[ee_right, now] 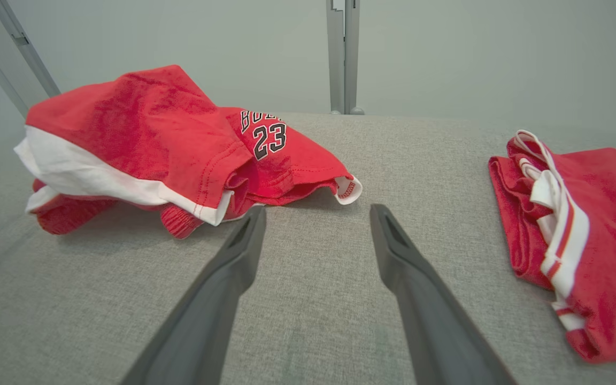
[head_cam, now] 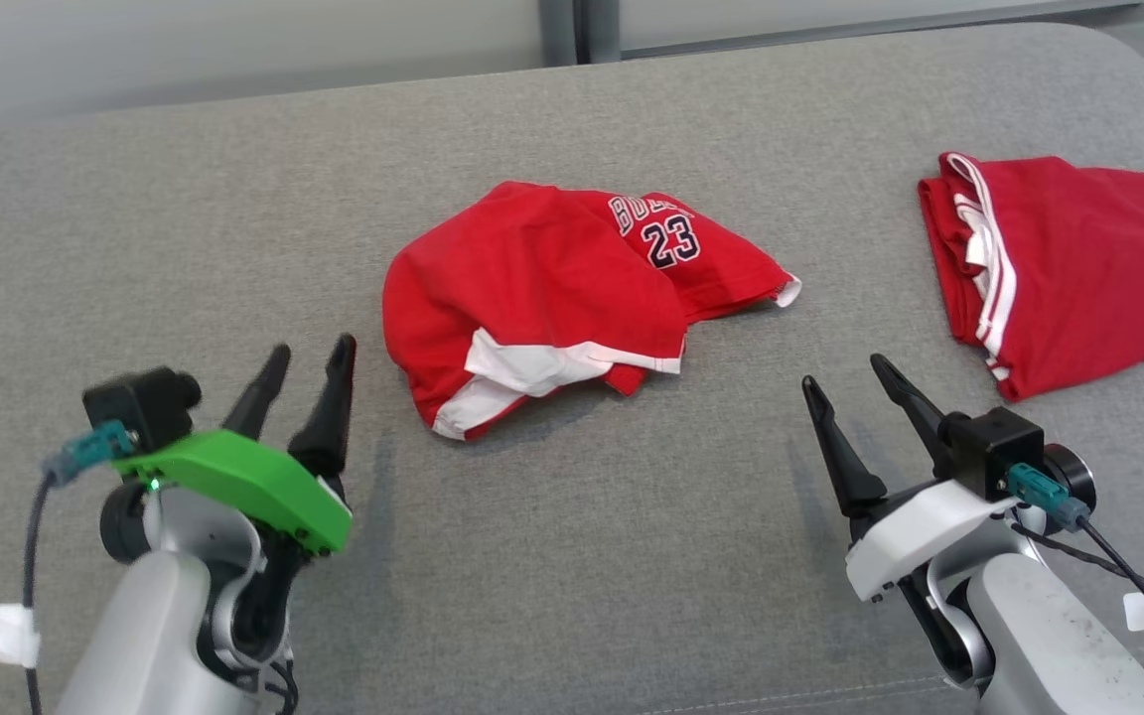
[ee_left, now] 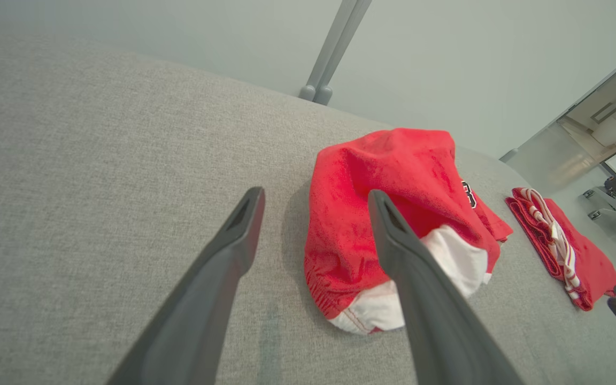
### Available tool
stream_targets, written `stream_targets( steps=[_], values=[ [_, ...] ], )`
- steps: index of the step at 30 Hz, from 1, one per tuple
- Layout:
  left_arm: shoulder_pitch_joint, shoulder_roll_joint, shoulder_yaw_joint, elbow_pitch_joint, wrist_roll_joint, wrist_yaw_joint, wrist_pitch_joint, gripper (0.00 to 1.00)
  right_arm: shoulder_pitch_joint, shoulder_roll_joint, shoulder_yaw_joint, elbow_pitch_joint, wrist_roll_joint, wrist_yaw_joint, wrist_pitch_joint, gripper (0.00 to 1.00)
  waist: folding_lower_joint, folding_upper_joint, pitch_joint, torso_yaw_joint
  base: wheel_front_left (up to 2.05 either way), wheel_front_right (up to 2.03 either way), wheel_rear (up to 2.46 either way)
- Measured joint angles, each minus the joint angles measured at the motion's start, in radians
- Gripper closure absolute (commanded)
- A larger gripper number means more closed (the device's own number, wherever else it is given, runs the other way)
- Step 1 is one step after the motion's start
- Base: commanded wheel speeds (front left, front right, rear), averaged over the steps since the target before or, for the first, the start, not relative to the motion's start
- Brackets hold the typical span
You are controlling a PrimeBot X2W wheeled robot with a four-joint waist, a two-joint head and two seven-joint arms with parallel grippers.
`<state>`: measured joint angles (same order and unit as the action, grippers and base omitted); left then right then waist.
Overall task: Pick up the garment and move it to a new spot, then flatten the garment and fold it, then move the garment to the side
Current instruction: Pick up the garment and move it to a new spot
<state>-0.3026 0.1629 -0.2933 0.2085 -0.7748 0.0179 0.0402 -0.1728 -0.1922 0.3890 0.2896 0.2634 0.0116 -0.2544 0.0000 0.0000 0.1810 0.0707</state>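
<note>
Crumpled red basketball shorts (head_cam: pixel 552 288), white-trimmed and printed with the number 23, lie in a heap on the grey upholstered cushion (head_cam: pixel 572 576). Your left gripper (head_cam: pixel 312 348) hovers just left of the shorts and nearer to you, jaws spread wide, grasping nothing. Your right gripper (head_cam: pixel 842 371) sits right of the shorts, also nearer to you, jaws likewise released and empty. A folded red garment (head_cam: pixel 1078 268) with white stripes lies well to the right of the shorts.
</note>
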Motion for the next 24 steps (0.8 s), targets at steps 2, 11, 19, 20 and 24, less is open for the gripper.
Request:
stream_targets(
  steps=[2, 11, 19, 20, 24],
  values=[
    [0.055, -0.012, -0.014, -0.003, 0.004, 0.000, -0.027, 0.00, 0.012, -0.002, -0.001, 0.001, 0.000, 0.000, 0.000, 0.00, 0.0000, 0.0000, -0.009, 0.027, 0.00, 0.00, 0.00],
    [0.167, -0.018, -0.031, -0.048, 0.067, -0.001, -0.182, 0.00, 0.040, -0.012, -0.017, 0.005, 0.000, 0.000, 0.000, 0.00, 0.0000, 0.0000, -0.046, 0.143, 0.00, 0.00, 0.00],
    [0.259, -0.011, -0.035, -0.075, 0.079, -0.002, -0.234, 0.00, 0.047, -0.008, -0.021, 0.046, 0.025, 0.018, 0.000, 0.00, 0.0000, 0.0000, -0.080, 0.219, 0.00, 0.00, 0.00],
    [0.264, -0.010, -0.032, -0.082, 0.079, -0.002, -0.240, 0.00, 0.043, -0.009, -0.012, 0.061, 0.024, 0.026, 0.000, 0.00, 0.0000, 0.0000, -0.082, 0.226, 0.00, 0.00, 0.00],
    [0.271, -0.009, -0.035, -0.097, 0.079, -0.004, -0.242, 0.00, 0.020, -0.010, -0.012, 0.111, 0.026, 0.032, 0.009, 0.00, 0.0000, 0.0000, -0.087, 0.244, 0.00, 0.00, 0.00]
  ],
)
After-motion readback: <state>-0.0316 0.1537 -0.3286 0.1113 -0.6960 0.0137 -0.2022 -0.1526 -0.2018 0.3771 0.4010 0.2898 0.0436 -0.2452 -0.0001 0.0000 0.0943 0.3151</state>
